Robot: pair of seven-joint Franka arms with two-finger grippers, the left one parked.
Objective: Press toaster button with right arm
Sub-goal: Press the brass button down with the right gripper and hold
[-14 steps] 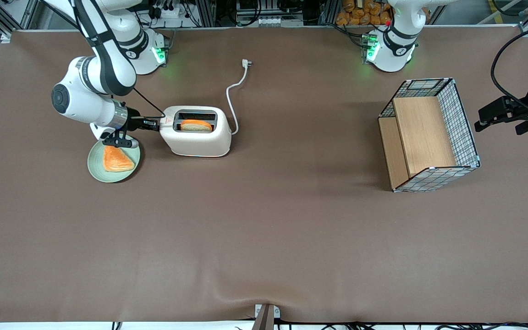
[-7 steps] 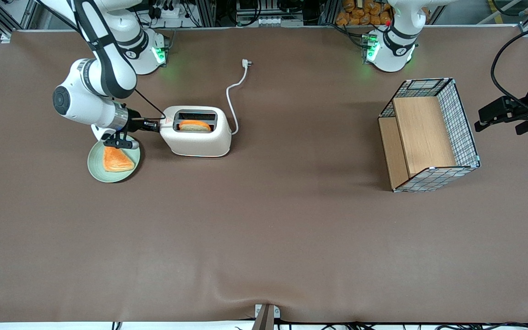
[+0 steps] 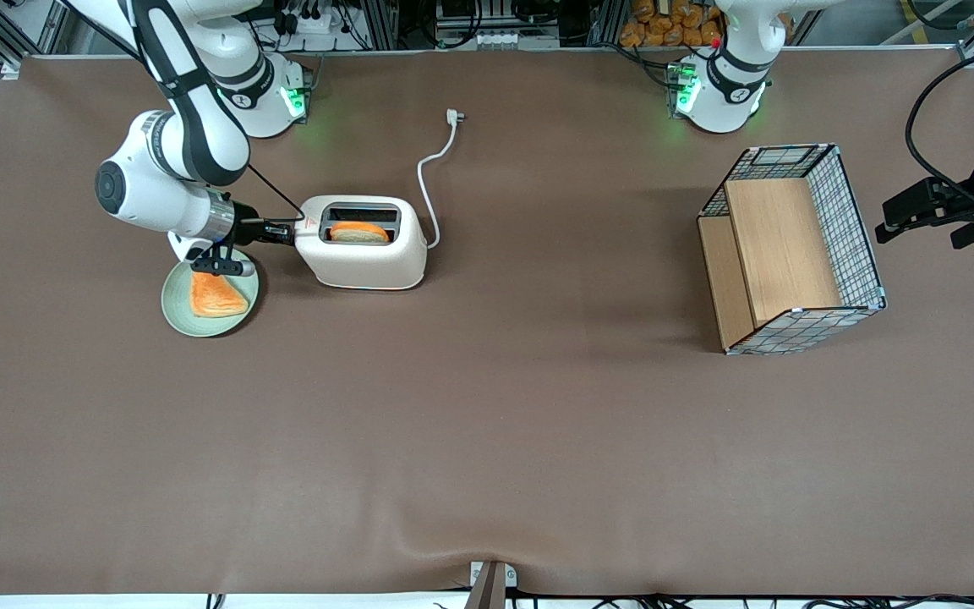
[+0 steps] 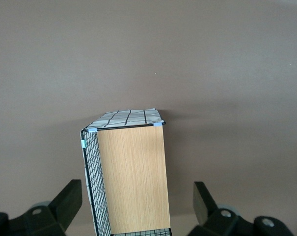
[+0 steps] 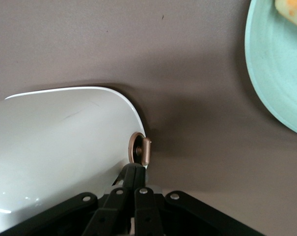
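From the front, I see my white jointed right arm [image 3: 174, 161] reaching low across the brown bench [image 3: 487, 440], its slim black tool [image 3: 284, 232] pointed steeply down at the narrow end of the rounded cream-white toaster [image 3: 362, 254], which I judge is the line needed to bear down on the button there. An orange-crusted bread slice [image 3: 360, 231] sits in the dark slot. A pale green round plate [image 3: 183, 315] with another slice lies just beside the tool. A wire-mesh wooden basket [image 3: 791, 249] stands toward the parked arm's end.

From the right wrist, the tool [image 5: 135, 183] is clenched, its fingers [image 5: 131, 179] together and tips touching the toaster [image 5: 60, 147] beside a copper-coloured round knob [image 5: 140, 149]. The button itself is hidden.
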